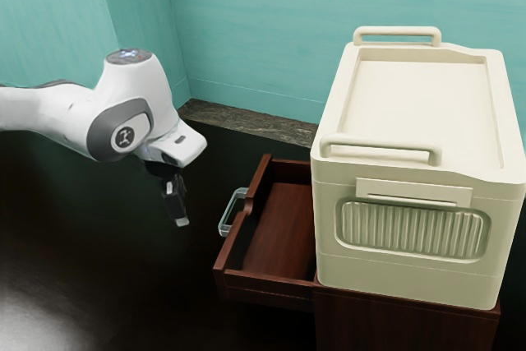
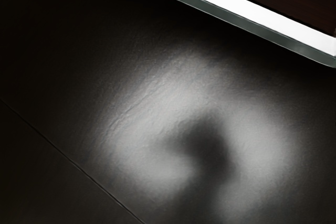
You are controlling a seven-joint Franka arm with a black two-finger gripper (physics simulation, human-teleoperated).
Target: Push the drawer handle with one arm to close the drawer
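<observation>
Bearing a cream ribbed box [image 1: 407, 244] on its top, one cabinet [image 1: 403, 322], reddish-brown wood, sturdy. Item: one white arm [image 1: 131, 113], reaching in from the exterior view's left. Item: one drawer [image 1: 279, 228], matching wood, standing open from the cabinet; rigid, probably moderate in weight, likely to slide if pushed squarely, apt to bind if pushed at a corner. Item: one handle [image 1: 224, 228], a clear-edged, pale bar on the drawer's front; stiff, smooth, likely slippery. Best contact judged to be mid-bar, pressing toward the cabinet; no grasp needed. Item, smallest: one black pincer [image 1: 178, 213], pointing downward; whether released or clenched, cannot tell. Handle lies near it, apart, toward the exterior view's right, between pincer and drawer interior; a sideways advance should bring contact.
</observation>
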